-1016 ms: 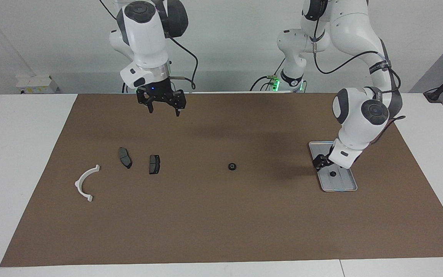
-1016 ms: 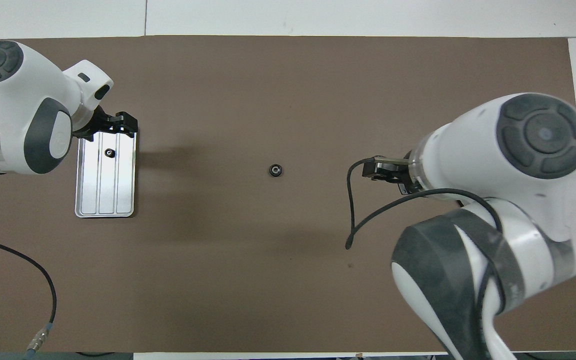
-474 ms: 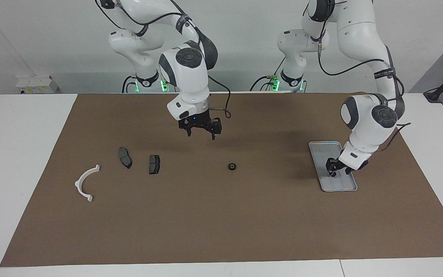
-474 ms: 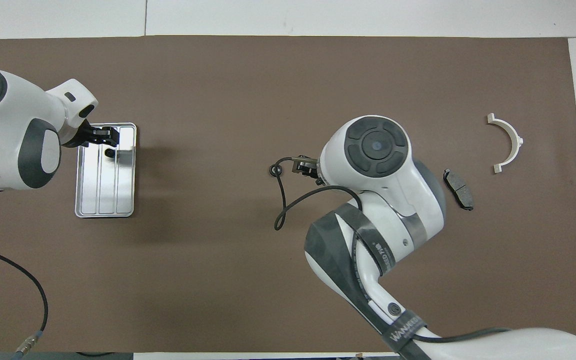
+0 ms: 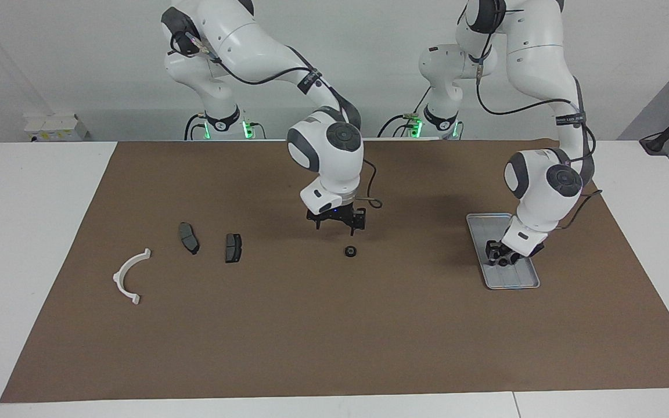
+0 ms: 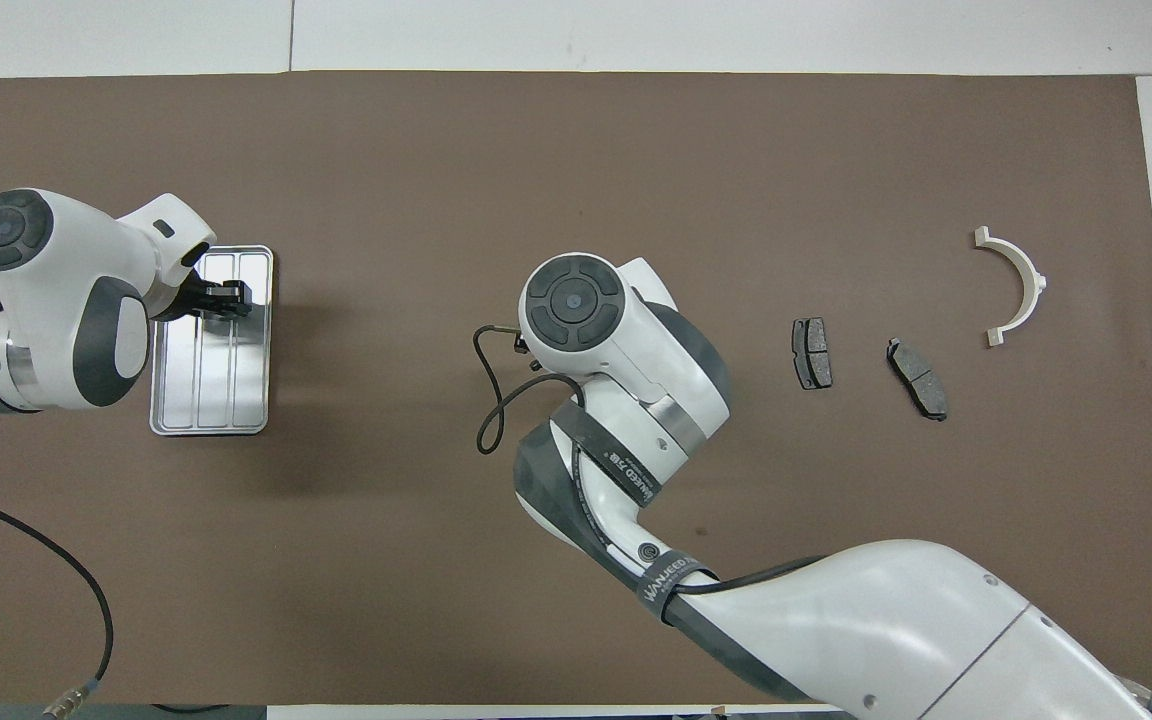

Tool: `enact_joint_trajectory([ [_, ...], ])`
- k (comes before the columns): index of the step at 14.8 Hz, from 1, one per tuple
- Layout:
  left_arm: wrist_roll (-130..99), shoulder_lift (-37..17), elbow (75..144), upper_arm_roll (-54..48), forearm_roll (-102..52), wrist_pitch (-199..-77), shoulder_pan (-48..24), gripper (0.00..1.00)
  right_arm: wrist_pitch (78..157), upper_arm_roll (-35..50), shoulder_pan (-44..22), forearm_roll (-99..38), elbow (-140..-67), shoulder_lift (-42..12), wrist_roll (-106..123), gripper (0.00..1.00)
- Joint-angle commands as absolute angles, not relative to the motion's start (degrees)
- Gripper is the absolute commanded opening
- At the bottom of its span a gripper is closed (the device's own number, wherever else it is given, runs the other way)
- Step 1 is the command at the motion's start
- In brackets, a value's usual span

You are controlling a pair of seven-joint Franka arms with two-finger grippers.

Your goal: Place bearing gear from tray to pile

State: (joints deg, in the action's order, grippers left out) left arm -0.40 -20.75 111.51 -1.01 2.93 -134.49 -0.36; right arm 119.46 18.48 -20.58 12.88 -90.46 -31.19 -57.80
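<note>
- The tray (image 5: 477, 223) sat on the brown mat (image 5: 334, 325) at the left arm's end of the table.
- The left gripper (image 5: 500, 259) was down low in the tray, right at a small dark bearing gear (image 5: 504, 262).
- Its fingers looked close around that gear, but I could not tell if they had a firm hold of it yet.
- That gear had not been lifted. It was in the tray and had the whole trip to the pile ahead of it.
- Another bearing gear (image 5: 350, 251) lay on the mat near the middle of the table, well apart from the tray and from the pile.
- The right gripper (image 5: 335, 226) hung just above that middle gear, with its fingers spread wide and nothing in them.
- From overhead, the right arm hid this gear from sight.
- The pile was at the right arm's end of the table: two brake pads (image 5: 189, 237) (image 5: 233, 247) and a white bracket (image 5: 130, 277).
- No gear lay with the pile, so I judged the job to be only partly done.
- What was left, I think: the middle gear had to be picked up and put by the brake pads, and the tray gear had to make the full trip.
</note>
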Motion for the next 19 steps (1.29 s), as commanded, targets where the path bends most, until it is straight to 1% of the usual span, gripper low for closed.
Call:
enact_joint_trajectory([
  [1, -1.23, -18.9, 113.73, -1.49, 3.08, -135.79, 0.35, 0.62, 118.21, 18.28, -22.05, 14.59, -82.98, -37.25, -61.25, 1.0],
  [3, -1.23, -18.9, 113.73, -1.49, 3.08, -135.97, 0.35, 0.61, 117.86, 18.28, -22.24, 15.73, -81.39, -38.84, -61.26, 1.0],
  [4, -1.23, -18.9, 113.73, -1.49, 3.08, -136.05, 0.35, 0.61, 117.34, 18.19, -22.67, 15.99, -78.25, -40.59, -61.52, 1.0],
  [5, -1.23, -18.9, 113.73, -1.49, 3.08, -136.05, 0.35, 0.61, 114.55, 18.11, -23.72, 16.08, -75.26, -42.26, -61.61, 1.0],
  [6, -1.23, -18.9, 113.73, -1.49, 3.08, -136.14, 0.26, 0.6, 113.3, 17.58, -24.17, 16.17, -73.67, -42.97, -61.61, 1.0],
  [9, -1.23, -19.07, 113.73, -1.49, 3.08, -136.23, 0.35, 0.53, 113.2, 17.32, -24.26, 17.4, -73.65, -43.59, -61.61, 1.0],
  [11, -1.23, -19.07, 113.9, -1.49, 3.08, -136.23, 0.26, 0.45, 113.46, 17.31, -24.35, 18.89, -74.0, -43.77, -61.61, 1.0],
  [13, -1.23, -18.99, 114.52, -1.49, 3.08, -137.02, 0.35, 0.25, 113.73, 17.49, -24.26, 18.98, -74.09, -43.77, -61.61, 1.0],
  [14, -1.23, -19.07, 114.61, -1.49, 3.08, -137.11, 0.35, 0.18, 113.99, 17.49, -24.34, 18.81, -74.09, -44.03, -61.79, 1.0],
  [16, -1.23, -19.16, 114.61, -1.49, 3.08, -137.37, 0.26, 0.13, 114.26, 17.49, -24.35, 18.81, -74.09, -44.21, -61.79, 1.0],
  [17, -1.23, -19.16, 114.61, -1.49, 3.08, -137.37, 0.35, 0.04, 114.34, 17.49, -24.35, 18.72, -74.09, -44.38, -61.79, 1.0],
  [18, -1.14, -19.16, 114.52, -1.49, 3.08, -137.2, 0.35, 0.0, 114.87, 17.49, -24.35, 18.72, -74.18, -44.38, -61.79, 1.0],
  [19, -1.14, -19.16, 114.17, -1.49, 3.08, -136.85, 0.35, 0.0, 115.66, 17.49, -24.35, 18.72, -74.18, -44.38, -61.79, 1.0],
])
